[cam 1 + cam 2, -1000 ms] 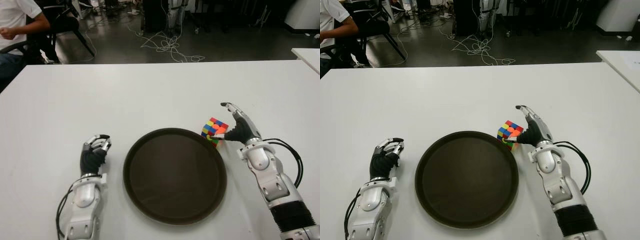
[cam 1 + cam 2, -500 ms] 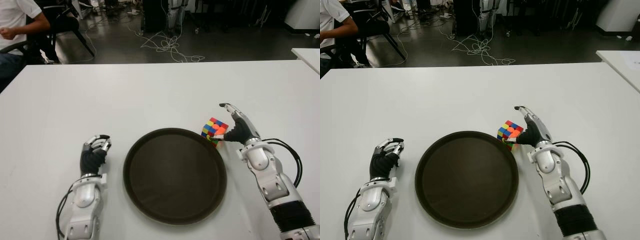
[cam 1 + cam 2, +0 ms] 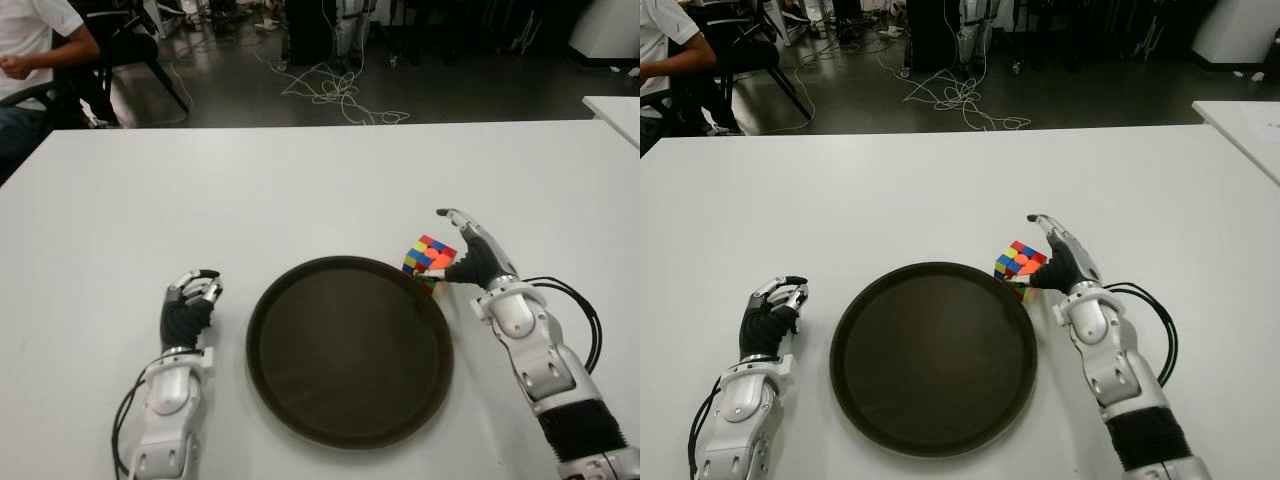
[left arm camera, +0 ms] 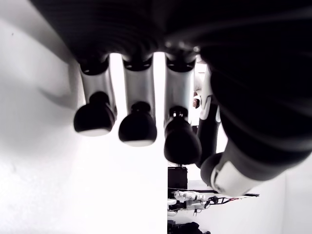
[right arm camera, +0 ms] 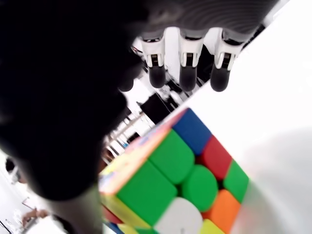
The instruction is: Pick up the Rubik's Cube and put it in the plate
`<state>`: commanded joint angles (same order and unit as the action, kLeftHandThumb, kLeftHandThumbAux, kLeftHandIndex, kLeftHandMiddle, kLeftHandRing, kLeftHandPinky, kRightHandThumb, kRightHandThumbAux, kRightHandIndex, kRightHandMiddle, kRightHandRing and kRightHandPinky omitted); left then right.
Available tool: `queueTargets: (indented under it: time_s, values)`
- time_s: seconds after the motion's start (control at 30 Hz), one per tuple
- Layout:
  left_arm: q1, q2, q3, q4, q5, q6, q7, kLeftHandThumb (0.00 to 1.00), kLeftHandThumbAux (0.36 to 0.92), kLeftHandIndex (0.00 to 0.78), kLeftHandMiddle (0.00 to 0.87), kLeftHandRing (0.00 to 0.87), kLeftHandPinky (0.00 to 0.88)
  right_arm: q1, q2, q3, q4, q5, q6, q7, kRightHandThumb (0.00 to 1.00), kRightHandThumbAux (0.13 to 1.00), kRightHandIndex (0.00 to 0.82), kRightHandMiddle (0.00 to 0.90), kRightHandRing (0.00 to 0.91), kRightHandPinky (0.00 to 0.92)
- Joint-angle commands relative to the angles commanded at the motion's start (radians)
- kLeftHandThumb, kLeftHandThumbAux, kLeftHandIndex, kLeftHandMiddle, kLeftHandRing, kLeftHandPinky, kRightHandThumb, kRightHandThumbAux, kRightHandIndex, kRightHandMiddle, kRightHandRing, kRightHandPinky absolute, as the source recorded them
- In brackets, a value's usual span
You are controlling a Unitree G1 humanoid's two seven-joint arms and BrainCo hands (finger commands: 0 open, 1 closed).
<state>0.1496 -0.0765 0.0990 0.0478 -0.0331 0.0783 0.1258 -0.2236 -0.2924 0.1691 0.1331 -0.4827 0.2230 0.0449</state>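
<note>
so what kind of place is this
Probably a robotics lab or workshop: a white table holds a test setup, loose cables sprawl over the dark floor behind it, and a person sits on a chair at the far left.

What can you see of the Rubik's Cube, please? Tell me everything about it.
The Rubik's Cube is a small plastic puzzle with scrambled stickers: red, blue, yellow, orange, green and white. It sits tilted at the far right rim of the dark round plate, not inside it. The right hand is against its right side, thumb near its lower edge, fingers extended above it; a closed grasp is not visible.
</note>
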Motion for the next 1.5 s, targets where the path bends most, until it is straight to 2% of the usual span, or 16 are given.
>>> queueTargets:
  time_s: [0.33, 0.53, 0.87, 1.13, 1.3, 1.5]
  values:
    - [-0.002, -0.003, 0.001, 0.001, -0.002, -0.002, 0.003, 0.712, 0.704, 0.443, 0.828, 0.836, 0.832, -0.051, -0.027, 0.046, -0.007, -0.068, 0.121, 0.070, 0.000, 0.836, 0.118, 0.133, 0.154, 0.185]
    - [0.001, -0.004, -0.001, -0.005, 0.003, -0.002, 0.006, 0.712, 0.704, 0.443, 0.830, 0.837, 0.838, -0.078, -0.048, 0.077, -0.016, -0.104, 0.174, 0.117, 0.000, 0.855, 0.103, 0.118, 0.126, 0.135]
    - [0.003, -0.006, -0.004, -0.008, 0.009, 0.000, 0.012, 0.713, 0.703, 0.443, 0.831, 0.839, 0.841, -0.095, -0.060, 0.083, -0.017, -0.103, 0.189, 0.149, 0.000, 0.869, 0.097, 0.108, 0.110, 0.104]
    - [0.004, -0.007, -0.006, -0.010, 0.012, -0.003, 0.017, 0.713, 0.704, 0.443, 0.832, 0.839, 0.832, -0.104, -0.062, 0.085, -0.027, -0.108, 0.218, 0.165, 0.000, 0.821, 0.081, 0.107, 0.104, 0.087]
    - [0.004, -0.004, -0.007, -0.011, 0.017, 0.003, 0.019, 0.712, 0.705, 0.443, 0.825, 0.831, 0.822, -0.108, -0.064, 0.082, -0.018, -0.102, 0.218, 0.165, 0.000, 0.804, 0.090, 0.120, 0.121, 0.112]
    - [0.004, -0.003, -0.011, -0.015, 0.025, 0.012, 0.024, 0.712, 0.704, 0.443, 0.821, 0.831, 0.833, -0.112, -0.068, 0.084, -0.028, -0.104, 0.226, 0.176, 0.000, 0.801, 0.101, 0.156, 0.196, 0.194]
